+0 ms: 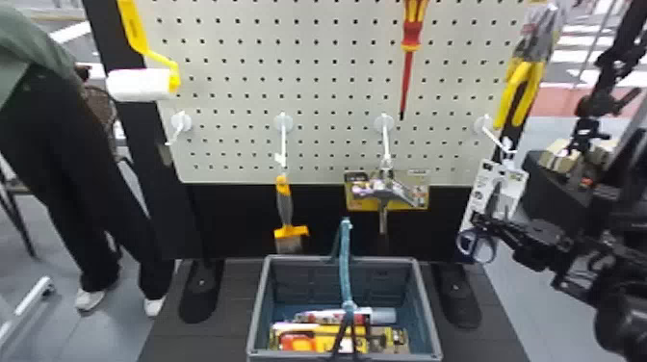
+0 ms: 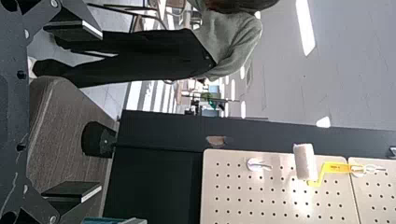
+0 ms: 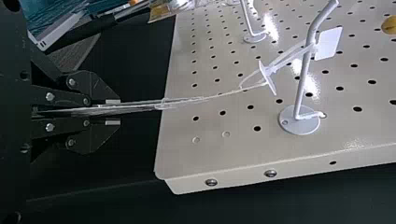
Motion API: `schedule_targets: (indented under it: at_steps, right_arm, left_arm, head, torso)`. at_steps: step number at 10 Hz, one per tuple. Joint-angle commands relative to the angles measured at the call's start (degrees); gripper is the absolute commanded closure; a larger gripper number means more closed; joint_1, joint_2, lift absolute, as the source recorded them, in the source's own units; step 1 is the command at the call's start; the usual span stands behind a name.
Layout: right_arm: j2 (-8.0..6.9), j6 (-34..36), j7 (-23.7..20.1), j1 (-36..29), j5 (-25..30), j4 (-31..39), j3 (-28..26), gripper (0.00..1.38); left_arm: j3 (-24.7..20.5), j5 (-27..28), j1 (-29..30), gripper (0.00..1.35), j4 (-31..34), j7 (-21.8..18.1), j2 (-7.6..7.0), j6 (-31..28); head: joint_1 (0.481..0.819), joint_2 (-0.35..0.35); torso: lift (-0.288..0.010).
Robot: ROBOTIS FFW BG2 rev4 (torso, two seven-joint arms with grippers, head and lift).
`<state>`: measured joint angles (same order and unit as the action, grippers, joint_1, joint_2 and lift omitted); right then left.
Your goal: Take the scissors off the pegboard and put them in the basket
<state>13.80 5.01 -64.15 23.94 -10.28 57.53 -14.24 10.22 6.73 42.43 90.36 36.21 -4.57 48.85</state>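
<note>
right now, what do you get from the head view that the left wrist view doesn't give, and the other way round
Head view: the carded scissors hanging at the right, with the right gripper at them, plus the screwdriver, pliers and paintbrush.

Left wrist view: the left gripper, fingers wide apart, and ceiling lights.

Both: the pegboard, the paint roller and the bare hook just below it.
</note>
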Motion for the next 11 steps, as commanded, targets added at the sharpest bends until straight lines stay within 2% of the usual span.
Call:
schedule_targets:
  at_steps: [1, 6, 11]
  right_arm:
    - [-0.09, 0.0, 0.1, -0.1, -0.1, -0.1, 0.0, 1.2]
    - [-0.53, 0.0, 0.3, -0.5, -0.7, 0.2, 0.0, 1.2]
    - [-1.67, 4.6, 1.3, -5.5, -0.7, 10.7, 0.1, 1.2]
  left_arm:
    - [0.1, 0.0, -0.1, 0.16, 0.0, 0.0, 0.0, -0.1]
    - [0.1, 0.0, 0.1, 0.16, 0.0, 0.0, -0.09, -0.2]
    - [0.0, 0.0, 0.4, 0.16, 0.0, 0.0, -0.18, -0.8]
  head:
    - [0.549, 0.0]
    - [0.549, 0.0]
    - [0.549, 0.0]
  torso:
    - [-0.1]
    - [-0.1]
    - [-0.1]
